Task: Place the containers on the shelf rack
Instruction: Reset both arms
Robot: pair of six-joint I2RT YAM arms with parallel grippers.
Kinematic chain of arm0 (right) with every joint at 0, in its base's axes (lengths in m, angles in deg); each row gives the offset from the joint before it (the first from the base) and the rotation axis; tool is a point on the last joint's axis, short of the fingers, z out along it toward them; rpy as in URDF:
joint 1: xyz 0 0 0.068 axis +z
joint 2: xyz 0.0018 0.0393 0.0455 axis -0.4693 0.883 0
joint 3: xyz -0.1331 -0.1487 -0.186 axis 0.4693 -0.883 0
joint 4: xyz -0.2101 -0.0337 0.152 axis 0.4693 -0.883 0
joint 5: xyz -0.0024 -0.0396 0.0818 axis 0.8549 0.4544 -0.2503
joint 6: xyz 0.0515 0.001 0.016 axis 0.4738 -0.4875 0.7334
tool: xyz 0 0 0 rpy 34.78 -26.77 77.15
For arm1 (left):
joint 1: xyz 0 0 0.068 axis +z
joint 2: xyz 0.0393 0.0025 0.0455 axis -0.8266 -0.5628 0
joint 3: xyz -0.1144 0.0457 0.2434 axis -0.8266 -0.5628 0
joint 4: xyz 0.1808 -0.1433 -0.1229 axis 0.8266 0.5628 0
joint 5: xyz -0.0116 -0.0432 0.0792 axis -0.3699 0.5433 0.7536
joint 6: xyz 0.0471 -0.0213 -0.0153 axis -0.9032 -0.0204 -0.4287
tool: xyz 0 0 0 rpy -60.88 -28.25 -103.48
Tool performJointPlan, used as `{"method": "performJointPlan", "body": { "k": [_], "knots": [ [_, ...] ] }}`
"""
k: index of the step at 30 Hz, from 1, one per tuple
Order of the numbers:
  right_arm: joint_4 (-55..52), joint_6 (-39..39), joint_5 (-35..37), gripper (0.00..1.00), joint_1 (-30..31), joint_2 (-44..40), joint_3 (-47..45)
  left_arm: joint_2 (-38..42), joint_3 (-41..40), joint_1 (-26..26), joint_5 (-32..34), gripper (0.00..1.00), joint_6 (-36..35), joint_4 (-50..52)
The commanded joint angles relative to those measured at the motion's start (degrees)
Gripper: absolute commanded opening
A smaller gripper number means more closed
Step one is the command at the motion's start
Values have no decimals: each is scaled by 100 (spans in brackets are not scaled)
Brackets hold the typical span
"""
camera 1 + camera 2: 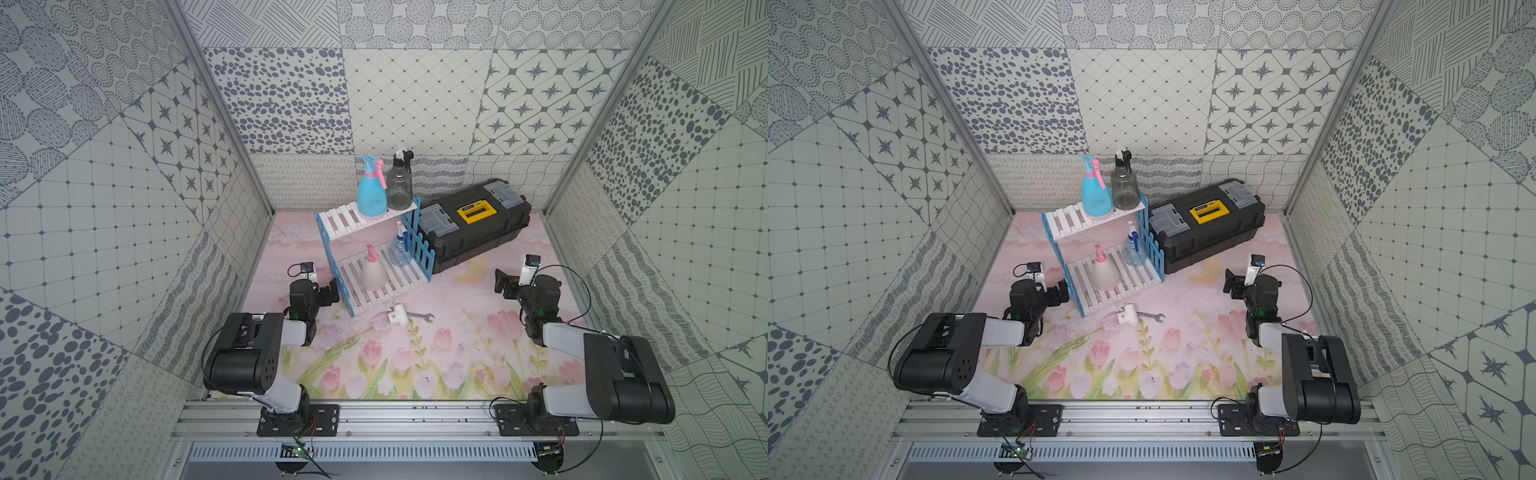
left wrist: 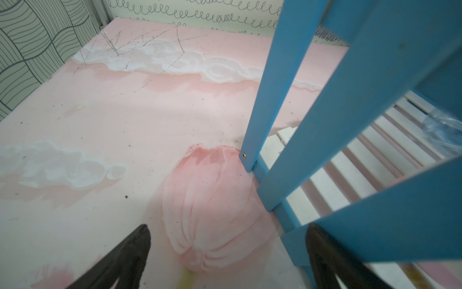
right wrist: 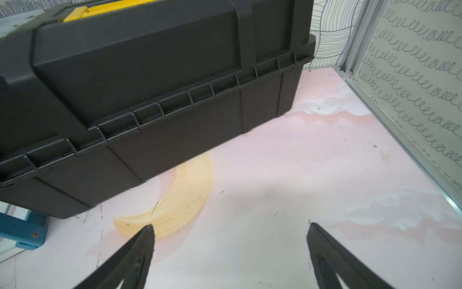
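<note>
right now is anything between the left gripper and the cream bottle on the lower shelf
Yes. The shelf rack's blue side panel stands between the left gripper and the cream bottle. The open fingers sit just outside its slats.

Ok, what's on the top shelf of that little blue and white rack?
Two spray bottles stand upright, side by side, on the rack: a light blue bottle with a pink trigger and a smoky grey bottle. Their bases hide the slats beneath.
</note>
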Motion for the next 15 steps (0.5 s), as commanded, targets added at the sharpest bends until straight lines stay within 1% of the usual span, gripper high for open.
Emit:
{"method": "performJointPlan", "body": {
  "k": [1, 2, 3, 4, 6, 15],
  "knots": [
    [1628, -84, -163, 97, 98, 797, -175, -18, 96, -163, -833, 99, -154, -210],
    [1674, -100, -152, 97, 117, 808, -172, -20, 96, -163, -831, 99, -155, -212],
    [1175, -165, -37, 97, 149, 644, -21, -20, 102, -173, -821, 99, -157, -214],
    [779, -167, 182, 97, 216, 649, 129, -20, 97, -170, -824, 99, -159, -214],
    [1023, -249, 522, 97, 368, 750, 91, -26, 101, -165, -822, 99, -161, -207],
    [958, -255, 543, 97, 378, 728, 96, -27, 123, -176, -828, 99, -161, -155]
  ]
}}
